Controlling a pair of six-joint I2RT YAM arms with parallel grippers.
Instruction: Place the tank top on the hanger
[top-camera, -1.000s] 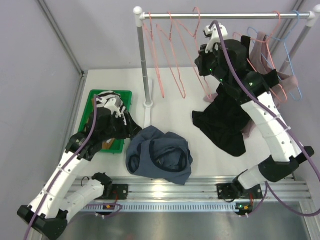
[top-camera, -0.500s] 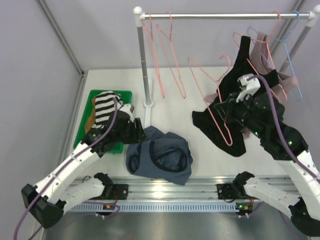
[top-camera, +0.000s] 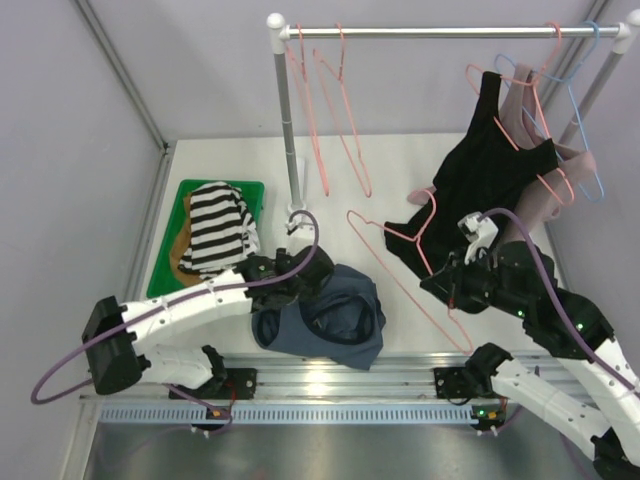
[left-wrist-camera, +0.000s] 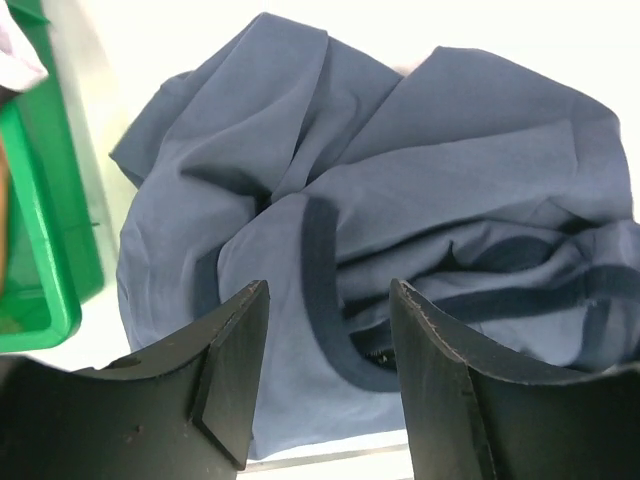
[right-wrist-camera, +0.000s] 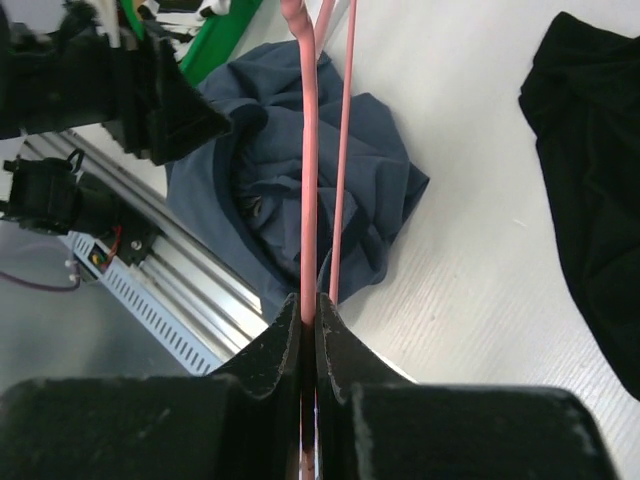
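Observation:
The slate-blue tank top (top-camera: 325, 320) lies crumpled on the white table near the front edge. My left gripper (top-camera: 300, 272) hangs over its upper left part. In the left wrist view this gripper (left-wrist-camera: 330, 290) is open, with the tank top (left-wrist-camera: 420, 190) below the jaws and nothing between them. My right gripper (top-camera: 455, 290) is shut on the shoulder wire of a salmon-pink hanger (top-camera: 400, 240), which is held slanted above the table to the right of the tank top. The right wrist view shows the gripper (right-wrist-camera: 308, 300) pinching the hanger (right-wrist-camera: 305, 150), with the tank top (right-wrist-camera: 385, 190) beyond.
A green bin (top-camera: 185, 190) holding a striped garment (top-camera: 215, 225) stands at the left. The rack pole (top-camera: 288, 130) rises behind the tank top, with pink hangers (top-camera: 335, 120) on the rail. A black top (top-camera: 490, 170), a mauve top (top-camera: 560, 200) and a light-blue hanger (top-camera: 590, 150) hang at the right.
My right arm has come down from the rail toward the front, carrying the pink hanger. My left arm has swung right from the green bin to above the tank top.

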